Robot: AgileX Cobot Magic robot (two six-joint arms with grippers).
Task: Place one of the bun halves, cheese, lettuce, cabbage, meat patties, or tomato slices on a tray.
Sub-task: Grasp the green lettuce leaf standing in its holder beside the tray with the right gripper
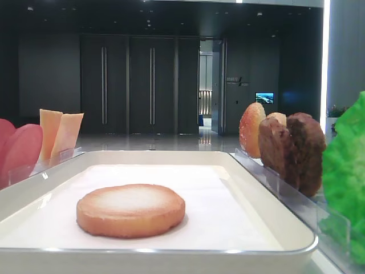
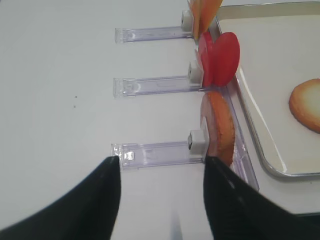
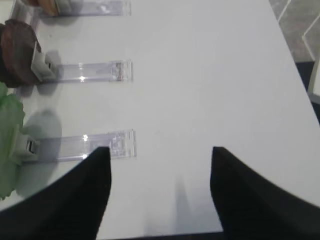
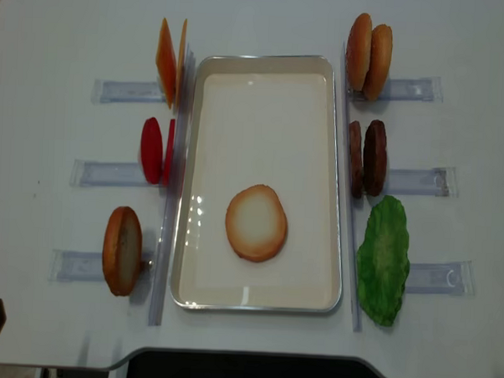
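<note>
**One bun half flat on the tray, both grippers wide and empty**

A glossy-rimmed white tray (image 4: 266, 62) with rounded corners and a flat matte liner sits mid-counter (image 4: 268, 14). On the liner lies a round bun half (image 4: 256, 223), pale whitish cut face up, golden-brown around the edge, in the near part of the tray.

Clear plastic racks (image 4: 114, 91) flank the tray, holding food upright on edge. On the left: thin pale-orange cheese slices (image 4: 167, 61), smooth red tomato slices (image 4: 153, 149) and another bun half (image 4: 121, 250). On the right: two more bun halves (image 4: 368, 57), two rough, lumpy dark-brown meat patties (image 4: 367, 157) and a crinkled bright-green lettuce leaf (image 4: 383, 258).

The right gripper (image 3: 160, 190) hovers over bare counter beside the lettuce rack, its dark jaws spread wide with nothing between them. The left gripper (image 2: 161, 192) hangs just short of the near bun's rack, jaws likewise wide and empty.

In the low exterior view the lettuce and tomatoes are cut off by the frame edges. The wrist views show only blurred fingertips, and the patties appear only in part.
</note>
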